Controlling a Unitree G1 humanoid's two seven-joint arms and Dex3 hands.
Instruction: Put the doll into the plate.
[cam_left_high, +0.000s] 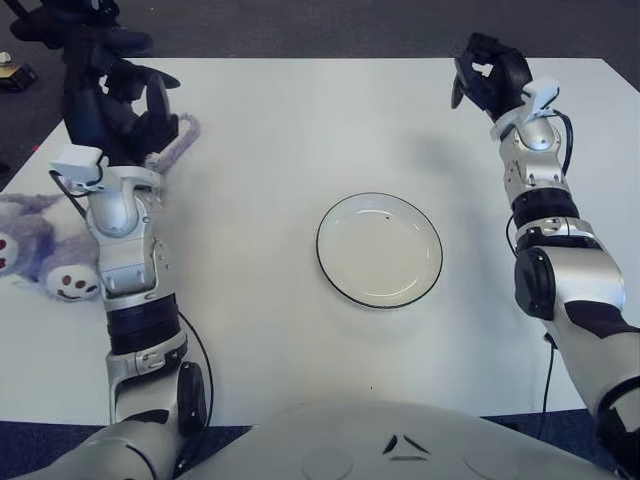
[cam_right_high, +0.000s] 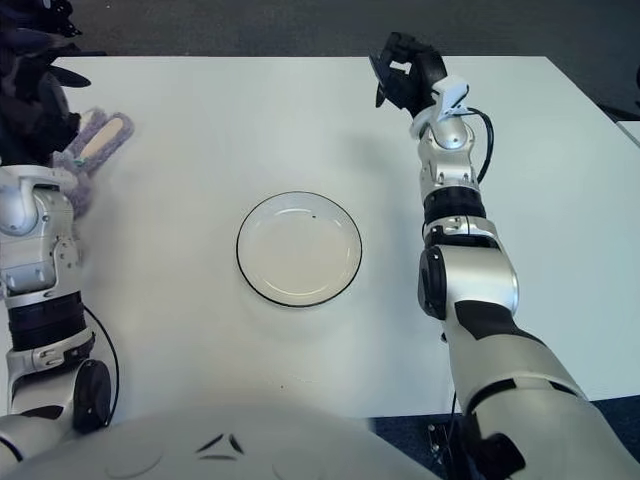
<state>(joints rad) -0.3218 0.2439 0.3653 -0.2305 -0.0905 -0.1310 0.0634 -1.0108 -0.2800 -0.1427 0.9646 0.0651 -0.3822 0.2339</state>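
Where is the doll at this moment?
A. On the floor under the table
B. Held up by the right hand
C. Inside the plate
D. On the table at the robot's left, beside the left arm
D. The doll lies on the table by the left arm, while the plate holds nothing.

Both head-mounted eyes look steeply down and forward at the white table (cam_left_high: 300, 130) from close above, sharing the centre-frame plate (cam_left_high: 380, 249), shifted left in the right eye.
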